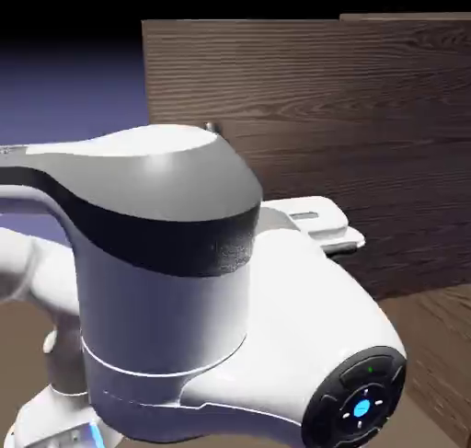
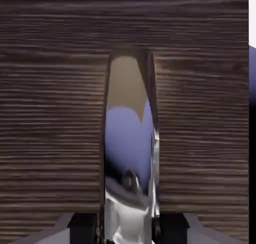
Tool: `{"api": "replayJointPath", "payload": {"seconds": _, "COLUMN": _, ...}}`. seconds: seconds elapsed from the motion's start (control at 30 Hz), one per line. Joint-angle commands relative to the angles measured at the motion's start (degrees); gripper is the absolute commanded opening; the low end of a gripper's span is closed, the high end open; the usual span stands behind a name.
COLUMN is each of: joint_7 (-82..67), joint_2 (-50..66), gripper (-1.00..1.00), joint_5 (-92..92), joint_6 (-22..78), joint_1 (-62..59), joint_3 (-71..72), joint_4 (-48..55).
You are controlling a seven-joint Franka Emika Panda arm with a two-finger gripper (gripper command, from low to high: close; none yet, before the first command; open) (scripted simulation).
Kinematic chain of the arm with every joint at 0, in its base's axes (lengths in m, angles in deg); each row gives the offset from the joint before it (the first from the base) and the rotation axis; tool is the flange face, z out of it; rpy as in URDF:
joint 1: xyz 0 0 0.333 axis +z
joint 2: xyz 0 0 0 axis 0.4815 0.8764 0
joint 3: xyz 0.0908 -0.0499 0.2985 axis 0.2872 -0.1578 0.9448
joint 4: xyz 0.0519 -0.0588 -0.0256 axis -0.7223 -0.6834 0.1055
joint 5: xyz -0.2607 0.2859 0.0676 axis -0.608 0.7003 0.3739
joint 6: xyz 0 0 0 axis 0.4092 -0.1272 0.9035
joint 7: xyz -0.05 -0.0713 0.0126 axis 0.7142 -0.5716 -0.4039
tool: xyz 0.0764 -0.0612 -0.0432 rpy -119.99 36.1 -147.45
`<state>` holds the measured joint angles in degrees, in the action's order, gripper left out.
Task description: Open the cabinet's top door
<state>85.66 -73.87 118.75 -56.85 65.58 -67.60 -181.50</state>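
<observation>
I see dark wood-grain door (image 2: 50,112) filling view; gripper (image 2: 129,223) clamped on shiny curved metal handle (image 2: 129,138) dead ahead.

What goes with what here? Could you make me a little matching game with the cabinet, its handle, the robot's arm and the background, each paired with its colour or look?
Things:
1. cabinet
2. handle
3. arm
4. backdrop

Looks:
A. white, with a dark band
B. plain blue-violet
C. dark brown wood grain
D. shiny, mirror-like metal

Right pairs: 1-C, 2-D, 3-A, 4-B.
</observation>
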Motion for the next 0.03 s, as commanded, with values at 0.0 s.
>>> {"api": "replayJointPath", "payload": {"seconds": 0.0, "joint_7": 0.78, "joint_2": -0.69, "gripper": -1.00, "joint_5": -0.20, "joint_6": 1.11, "joint_1": 1.93, "joint_3": -0.84, "joint_4": 2.07}}
